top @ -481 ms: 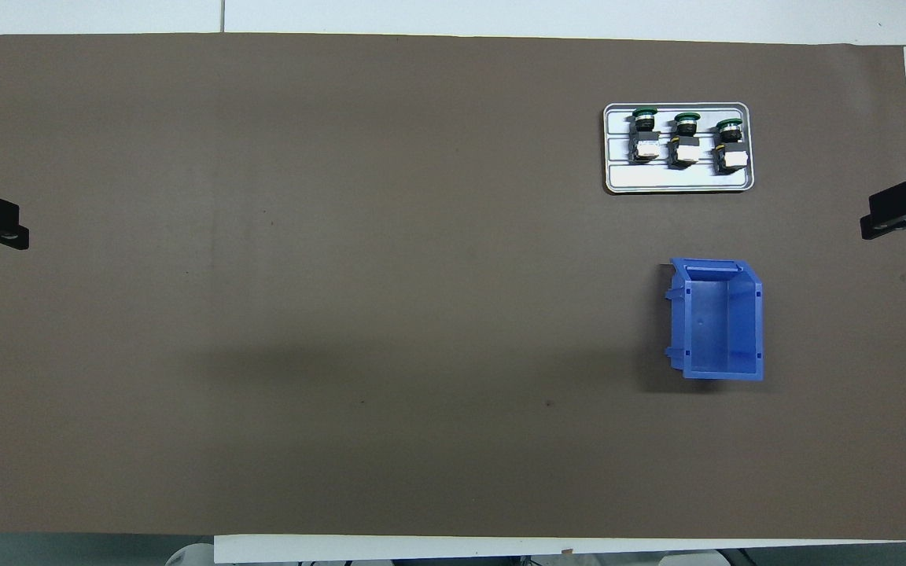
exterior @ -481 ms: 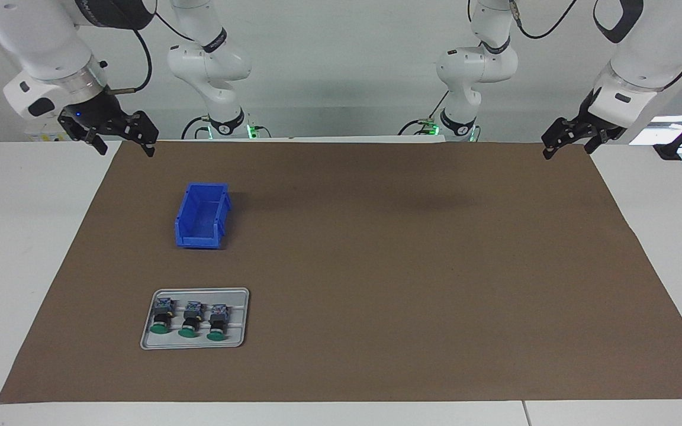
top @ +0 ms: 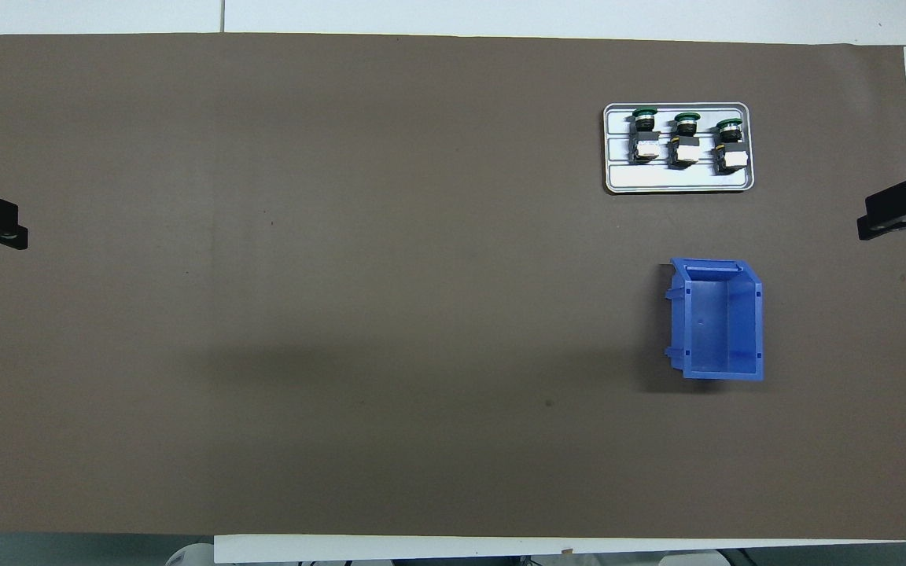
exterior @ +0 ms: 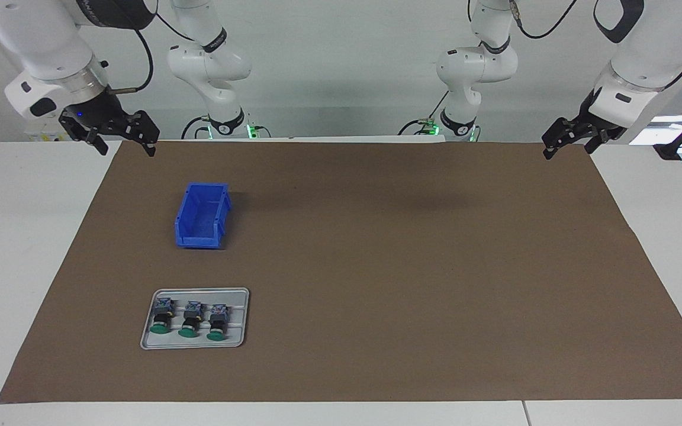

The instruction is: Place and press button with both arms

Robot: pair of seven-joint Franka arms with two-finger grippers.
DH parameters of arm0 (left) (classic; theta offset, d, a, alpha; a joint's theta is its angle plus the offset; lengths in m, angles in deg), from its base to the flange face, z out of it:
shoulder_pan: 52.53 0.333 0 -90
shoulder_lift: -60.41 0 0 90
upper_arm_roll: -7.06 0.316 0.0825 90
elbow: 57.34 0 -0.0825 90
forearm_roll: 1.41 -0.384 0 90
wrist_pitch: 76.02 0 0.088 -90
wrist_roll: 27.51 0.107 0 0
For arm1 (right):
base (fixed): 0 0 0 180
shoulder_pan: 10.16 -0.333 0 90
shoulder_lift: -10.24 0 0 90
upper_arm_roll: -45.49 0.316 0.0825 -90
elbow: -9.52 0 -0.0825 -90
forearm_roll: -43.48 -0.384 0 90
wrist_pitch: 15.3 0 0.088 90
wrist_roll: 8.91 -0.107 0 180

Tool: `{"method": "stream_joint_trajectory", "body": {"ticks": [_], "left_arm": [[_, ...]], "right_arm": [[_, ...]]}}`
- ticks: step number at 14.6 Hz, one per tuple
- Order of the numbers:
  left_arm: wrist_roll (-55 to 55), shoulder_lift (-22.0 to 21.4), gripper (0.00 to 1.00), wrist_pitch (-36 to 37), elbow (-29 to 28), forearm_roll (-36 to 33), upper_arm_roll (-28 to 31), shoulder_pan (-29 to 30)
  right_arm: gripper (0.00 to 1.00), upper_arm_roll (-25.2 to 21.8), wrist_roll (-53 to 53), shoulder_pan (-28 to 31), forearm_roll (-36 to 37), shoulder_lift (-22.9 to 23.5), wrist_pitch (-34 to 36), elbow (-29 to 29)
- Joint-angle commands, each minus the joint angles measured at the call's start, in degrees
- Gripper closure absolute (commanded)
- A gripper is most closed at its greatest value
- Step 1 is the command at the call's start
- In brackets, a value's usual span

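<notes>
three buttons [exterior: 189,320] lie side by side in a tray [exterior: 240,319] at lower left of the facing view, a blue bin [exterior: 201,215] above it. right end effector [exterior: 121,142] at upper left and left end effector [exterior: 572,138] at upper right both hang open, empty.

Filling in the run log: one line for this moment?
buttons: three on tray | bin: empty | left gripper: open, waiting | right gripper: open, waiting
</notes>
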Motion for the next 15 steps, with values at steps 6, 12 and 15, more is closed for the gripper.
{"method": "stream_joint_trajectory", "body": {"ticks": [6, 12, 15], "left_arm": [[-0.4, -1.0, 0.00, -0.1, -1.0, -0.7, 0.1, 0.1], [0.0, -1.0, 0.00, -0.2, -1.0, -0.7, 0.0, 0.0], [0.4, -1.0, 0.00, -0.3, -1.0, -0.7, 0.0, 0.1]], "right_arm": [[0.01, 0.6, 0.9, -1.9, -3.6, 4.2, -9.7, 1.5], [0.01, 1.5, -1.2, -5.8, -5.6, 19.5, -29.2, -0.1], [0.12, 1.8, -1.2, -5.9, -6.5, 26.1, -36.5, -1.1]]}}
